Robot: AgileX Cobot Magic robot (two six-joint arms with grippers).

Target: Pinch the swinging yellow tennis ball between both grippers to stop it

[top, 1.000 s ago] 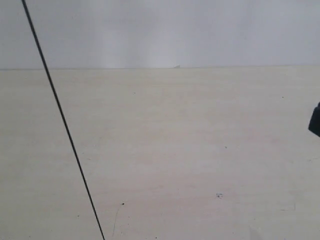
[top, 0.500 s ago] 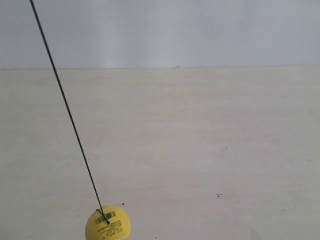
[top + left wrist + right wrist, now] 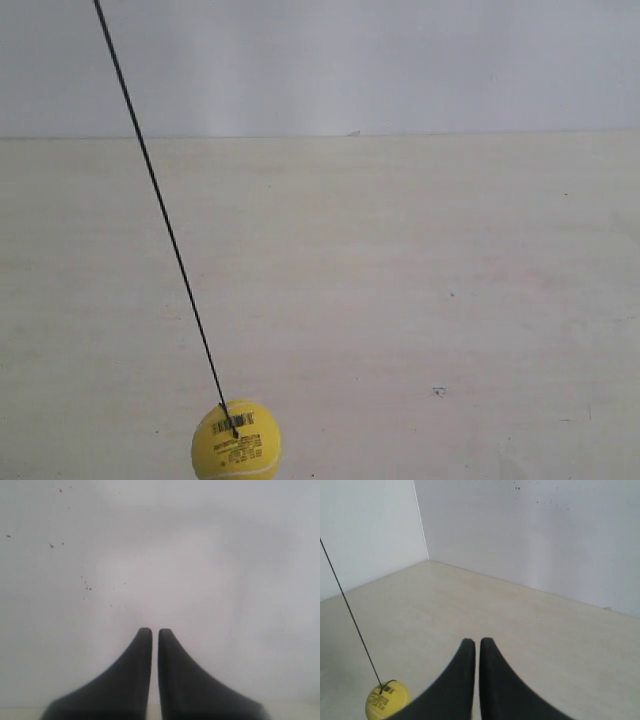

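Observation:
The yellow tennis ball point(image 3: 236, 442) hangs on a thin black cord point(image 3: 160, 215) low in the exterior view, its barcode label facing the camera. Neither arm shows in that view. In the right wrist view the ball point(image 3: 387, 699) hangs just off the side of my right gripper point(image 3: 477, 642), whose black fingers stand shut with nothing between them. My left gripper point(image 3: 151, 631) is shut too, empty, pointing at a plain white wall; the ball is out of its view.
A pale wooden tabletop point(image 3: 420, 300) spreads under the ball and meets a white wall point(image 3: 400, 60) behind. The right wrist view shows a corner where two white walls point(image 3: 530, 535) join at the table's edge.
The ball has swung up into the exterior view from below its bottom edge and drifted right. The dark arm tip at that view's right edge one second ago is gone.

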